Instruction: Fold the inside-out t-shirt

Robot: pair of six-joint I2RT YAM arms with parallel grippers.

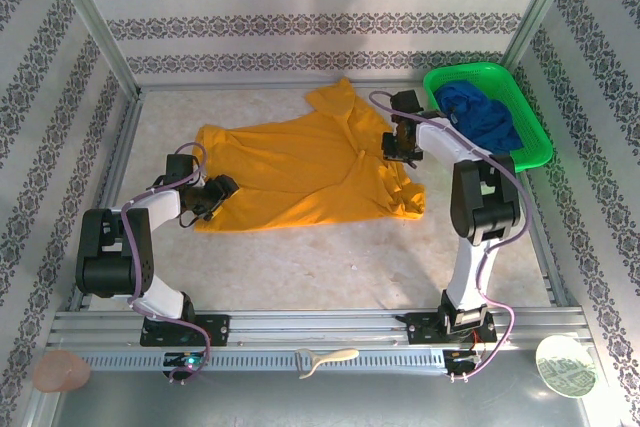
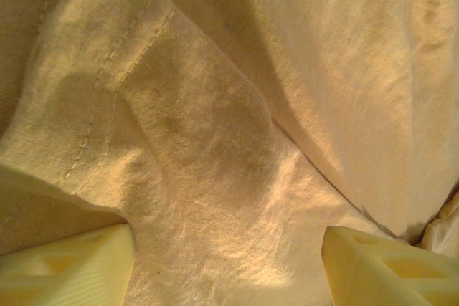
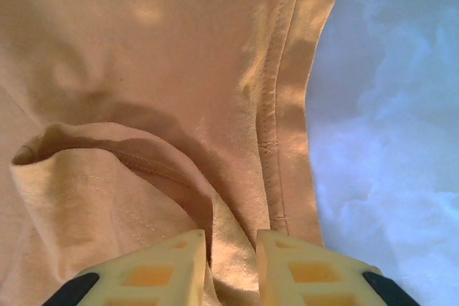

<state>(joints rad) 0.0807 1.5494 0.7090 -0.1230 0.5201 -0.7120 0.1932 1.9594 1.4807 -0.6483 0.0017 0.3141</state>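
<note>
Mustard-yellow cotton of the inside-out t-shirt (image 1: pixel 300 172) lies spread out beneath both tools. The left gripper (image 2: pixel 229 249) is released, jaws wide, with a stitched hem ahead and to its left. The right gripper (image 3: pixel 231 249) stands narrowly parted, unclenched, with a shirt fold below the gap and bare table (image 3: pixel 387 141) to its right

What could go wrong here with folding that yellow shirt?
1. The right gripper may catch only a thin ridge of the t-shirt between its narrow fingers; it might slip out.
2. The left gripper stands open over the cloth, holding nothing, so a pull could bunch the shirt.
3. The right arm is close to the green basket and may nudge it.
</note>
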